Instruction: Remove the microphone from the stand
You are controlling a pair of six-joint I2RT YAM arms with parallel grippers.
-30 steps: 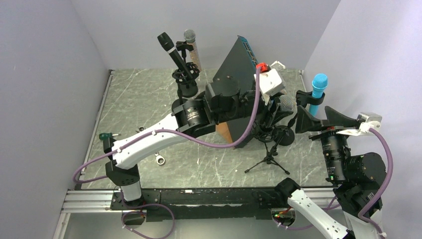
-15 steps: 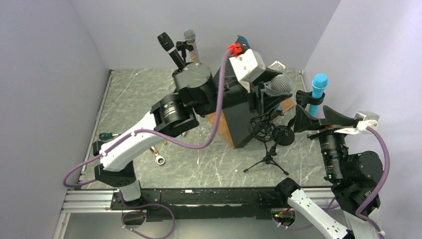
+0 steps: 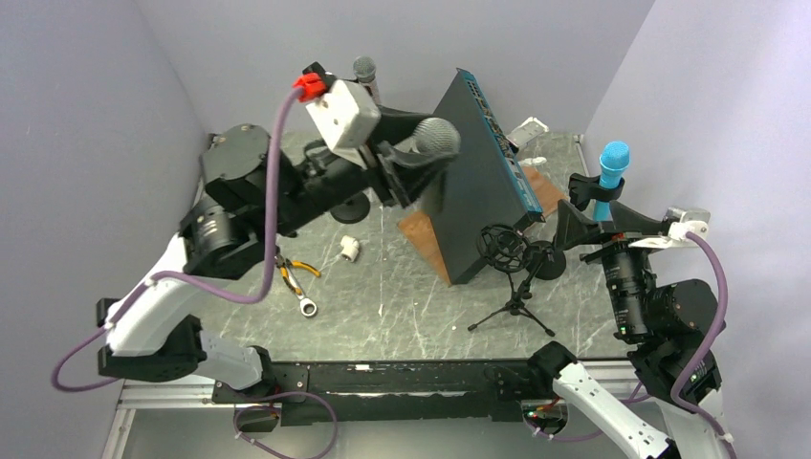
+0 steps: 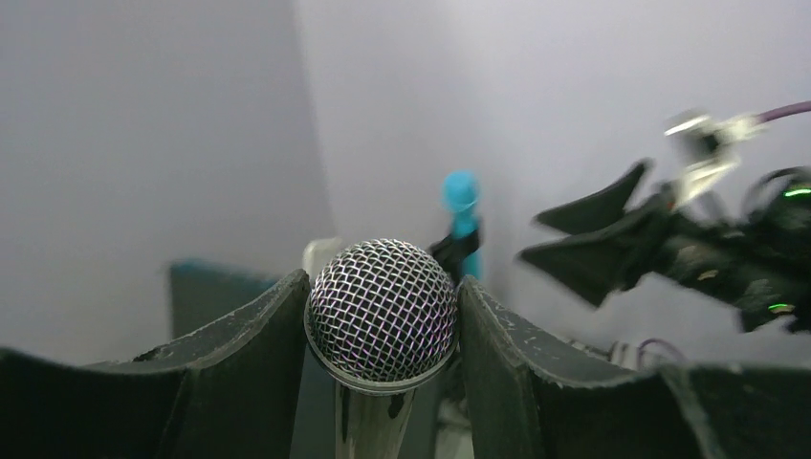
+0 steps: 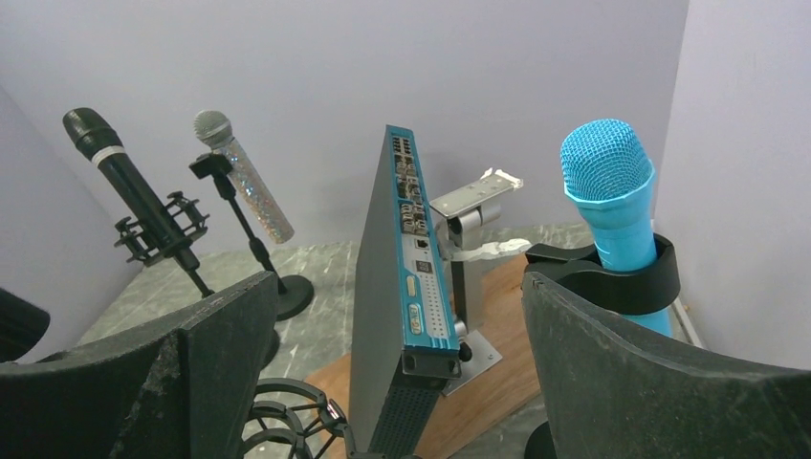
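Note:
My left gripper (image 3: pixel 428 153) is shut on the mesh head of a silver microphone (image 3: pixel 436 137) and holds it high above the table, left of the black switch. In the left wrist view the head (image 4: pixel 381 308) sits squeezed between both fingers (image 4: pixel 256 356), with its chrome handle hanging down. The tripod stand (image 3: pixel 516 304) stands at the front right, and its round shock mount (image 3: pixel 503 246) is empty; the mount also shows in the right wrist view (image 5: pixel 287 413). My right gripper (image 3: pixel 593 222) is open and empty, to the right of the stand.
A black-and-blue network switch (image 3: pixel 483 167) leans on a wooden board (image 5: pixel 497 382). A blue microphone (image 3: pixel 609 175) stands in a holder at the right. A black microphone (image 5: pixel 129 186) and a glitter one (image 5: pixel 239 182) stand at the back. Pliers (image 3: pixel 295 272), a wrench (image 3: pixel 307 307) and a white fitting (image 3: pixel 350 247) lie on the table.
My left arm has lifted the silver microphone out of the shock mount and swung it up and to the left. The right arm has hardly moved.

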